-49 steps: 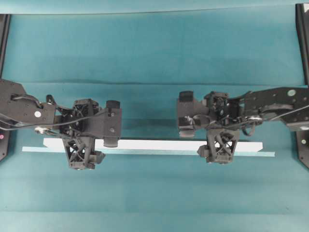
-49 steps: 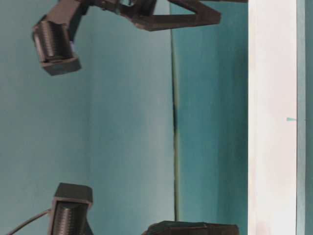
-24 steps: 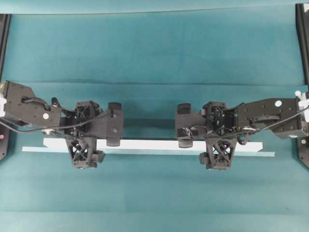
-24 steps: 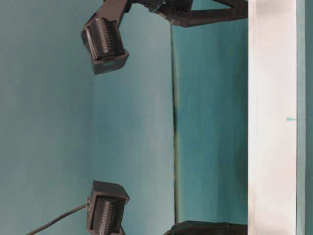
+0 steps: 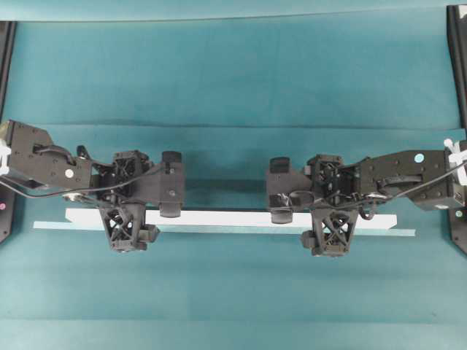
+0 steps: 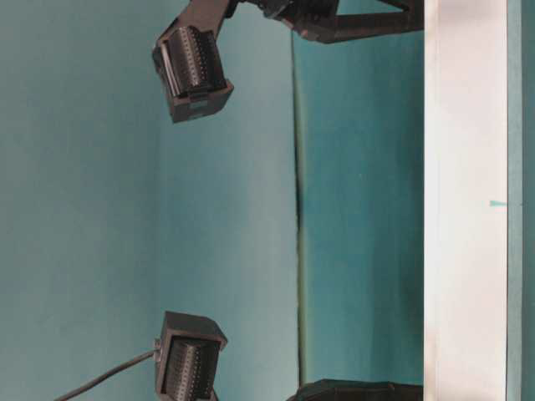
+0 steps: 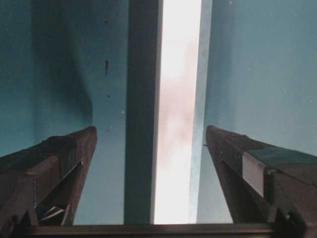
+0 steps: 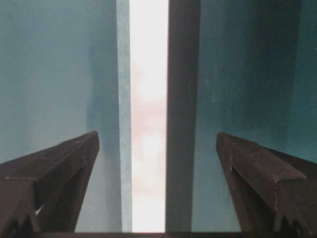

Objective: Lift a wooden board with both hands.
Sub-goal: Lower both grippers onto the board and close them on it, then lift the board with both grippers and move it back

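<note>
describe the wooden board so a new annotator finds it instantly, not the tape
On the teal table, look at the band between the two black arms: the wooden board is the long white plank running left to right, with the open left gripper and the open right gripper each straddling one end. Unlike the thinner pale teal tape strip along its near side, it is bright white, with a dark far edge.

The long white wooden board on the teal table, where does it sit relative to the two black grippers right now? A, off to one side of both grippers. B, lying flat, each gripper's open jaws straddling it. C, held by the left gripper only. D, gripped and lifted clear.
B: both wrist views show the white wooden board running between the spread fingers of the left gripper and the right gripper, untouched.
</note>
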